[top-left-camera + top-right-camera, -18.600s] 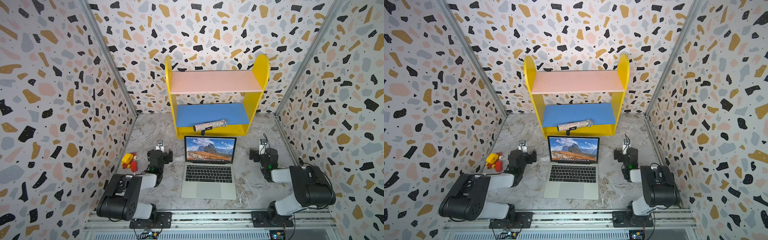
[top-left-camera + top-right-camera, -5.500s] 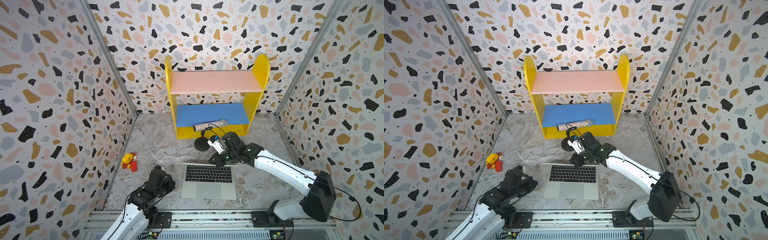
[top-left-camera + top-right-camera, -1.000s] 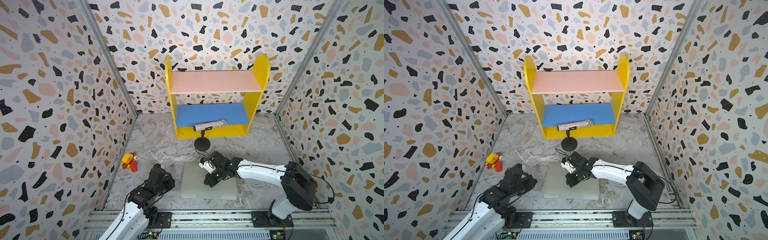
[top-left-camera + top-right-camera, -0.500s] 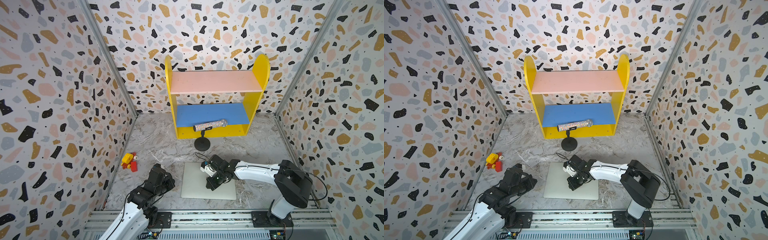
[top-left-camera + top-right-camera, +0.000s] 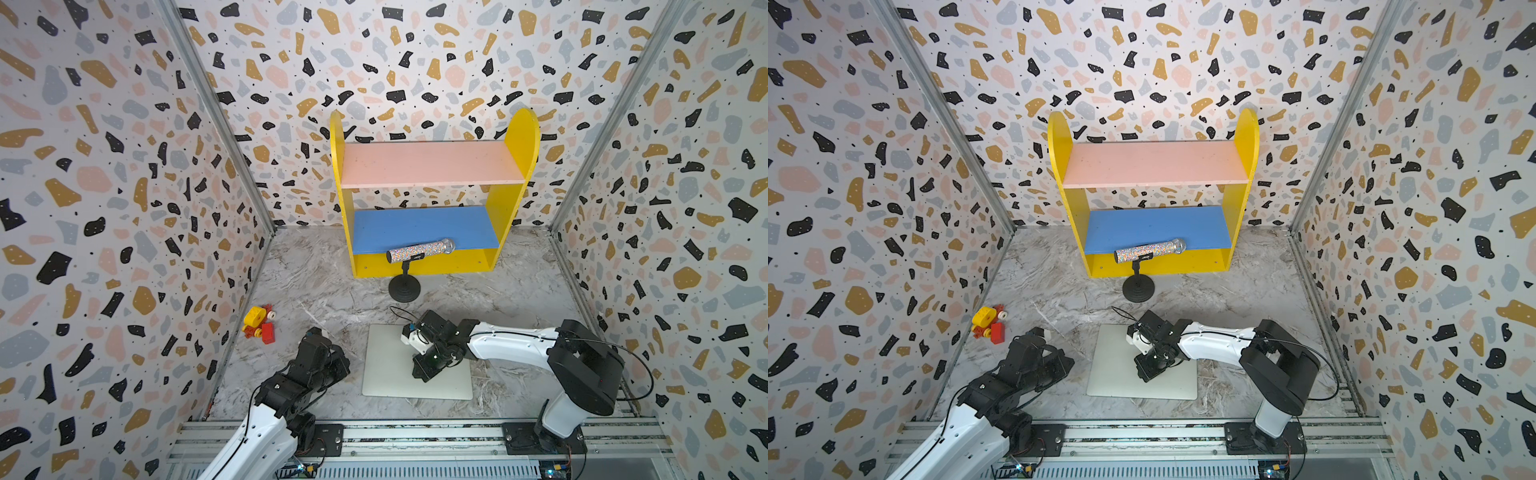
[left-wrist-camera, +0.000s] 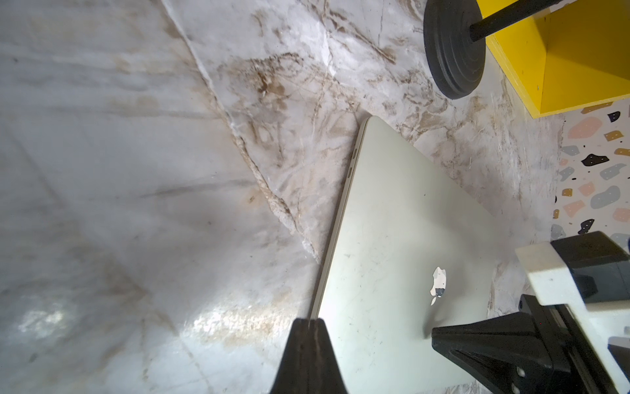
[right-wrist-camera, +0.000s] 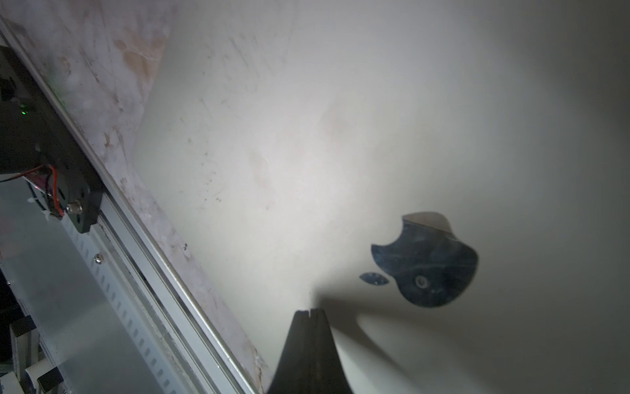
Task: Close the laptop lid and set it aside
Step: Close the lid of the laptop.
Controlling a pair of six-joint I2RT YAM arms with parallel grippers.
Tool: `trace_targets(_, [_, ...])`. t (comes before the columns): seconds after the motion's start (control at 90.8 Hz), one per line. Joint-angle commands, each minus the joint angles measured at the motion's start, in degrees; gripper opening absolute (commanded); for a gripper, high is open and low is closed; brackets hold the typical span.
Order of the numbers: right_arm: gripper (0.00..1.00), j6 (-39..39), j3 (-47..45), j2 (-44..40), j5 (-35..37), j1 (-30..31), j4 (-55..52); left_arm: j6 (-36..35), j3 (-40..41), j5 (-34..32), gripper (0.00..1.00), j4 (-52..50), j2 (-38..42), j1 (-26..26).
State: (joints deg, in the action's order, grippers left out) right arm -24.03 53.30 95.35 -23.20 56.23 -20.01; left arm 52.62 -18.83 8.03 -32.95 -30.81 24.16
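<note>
A: Look, your laptop [image 5: 386, 370] lies flat on the desk [image 5: 316, 286], in the middle near the front rail. The lid [image 6: 392, 238] is down, with the silver back and the little apple on top. So I think the closing is done, and you have the setting aside left.

B: Your right fingers [image 7: 300, 341] are pressed together and hold nothing. Their tip sits on the lid just beside the apple, and it looks like it touches. Your left fingers [image 6: 300, 341] are pressed together too, and empty. They are close by the laptop's left edge. I cannot tell if they touch it.

A: To move it well, I would push softly and slide it flat. Press down only a little, so the tip does not slip or scratch. Go slowly, so the laptop does not spin.

B: Pick your side first. The toy [image 5: 255, 318] is on the left by the wall. The microphone [image 5: 419, 251] on its stand is near, behind the laptop. Steer away from both.

A: Now count with me. One laptop, one lid, two arms.

B: One yellow shelf [image 5: 509, 208] with two boards, one pink and one blue. One microphone. One toy.
</note>
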Motion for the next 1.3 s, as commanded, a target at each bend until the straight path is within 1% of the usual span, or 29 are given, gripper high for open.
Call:
trace_targets(0.0, [0.00, -0.7, 0.5, -1.5, 1.3, 0.3, -2.8, -0.7, 0.0, 0.3, 0.04, 1.5, 0.1, 0.1])
trace_targets(0.154, [0.00, -1.1, -0.9, -5.0, 3.7, 0.4, -3.2, -0.9, -0.1, 0.7, 0.04, 2.4, -0.9, 0.1])
trace_targets(0.253, [0.03, -1.4, -2.3, -8.5, 6.4, 0.3, -3.6, -0.9, 0.0, 1.2, 0.04, 3.1, -1.4, 0.1])
trace_targets(0.562, [0.22, -0.9, -8.1, -23.6, 14.3, 0.3, -5.1, -0.8, -0.2, 2.9, 0.04, 6.3, -4.0, 0.2])
trace_targets(0.716, [0.35, -1.2, -11.5, -30.1, 19.3, 0.2, -6.5, -1.1, -1.0, 4.2, 0.04, 8.2, -6.2, 0.1])
trace_targets(0.76, [0.41, -1.6, -12.7, -32.3, 21.1, 0.3, -6.7, -1.2, -1.4, 4.5, 0.04, 8.5, -6.8, 0.1])
trace_targets(0.804, [0.48, -2.2, -13.9, -34.8, 22.7, 0.2, -6.8, -1.5, -1.7, 4.5, 0.04, 8.7, -7.3, 0.1])
trace_targets(0.837, [0.55, -2.6, -14.8, -36.8, 24.3, 0.2, -6.9, -1.6, -2.0, 4.7, 0.04, 8.9, -7.8, 0.2])
trace_targets(0.859, [0.61, -2.9, -15.6, -38.0, 25.2, 0.2, -6.9, -1.7, -2.1, 4.7, 0.04, 9.0, -8.0, 0.2])
trace_targets(0.87, [0.66, -3.1, -15.9, -38.6, 25.6, 0.2, -6.9, -1.7, -2.2, 4.7, 0.04, 9.1, -8.1, 0.1])
trace_targets(0.892, [0.88, -3.4, -16.5, -39.8, 26.4, 0.2, -6.9, -1.7, -2.4, 4.8, 0.04, 9.2, -8.4, 0.2])
trace_targets(0.903, [0.94, -3.5, -16.8, -40.4, 26.7, 0.2, -6.9, -1.8, -2.4, 4.9, 0.04, 9.3, -8.5, 0.1])
trace_targets(0.925, [0.98, -3.5, -17.6, -41.7, 27.2, 0.2, -6.8, -1.9, -2.6, 5.0, 0.04, 9.5, -8.7, 0.1])
trace_targets(1.079, [1.00, -5.2, -22.0, -48.8, 31.2, 0.1, -7.2, -2.1, -2.9, 5.7, 0.05, 10.2, -10.2, 0.2])
trace_targets(1.211, [1.00, -9.7, -25.6, -54.7, 35.4, 0.0, -8.3, -2.2, -2.7, 5.8, 0.07, 10.5, -10.5, 0.2])
trace_targets(1.288, [1.00, -12.5, -27.4, -58.4, 37.7, 0.1, -9.1, -2.2, -2.5, 5.9, 0.10, 10.4, -10.6, 0.1])
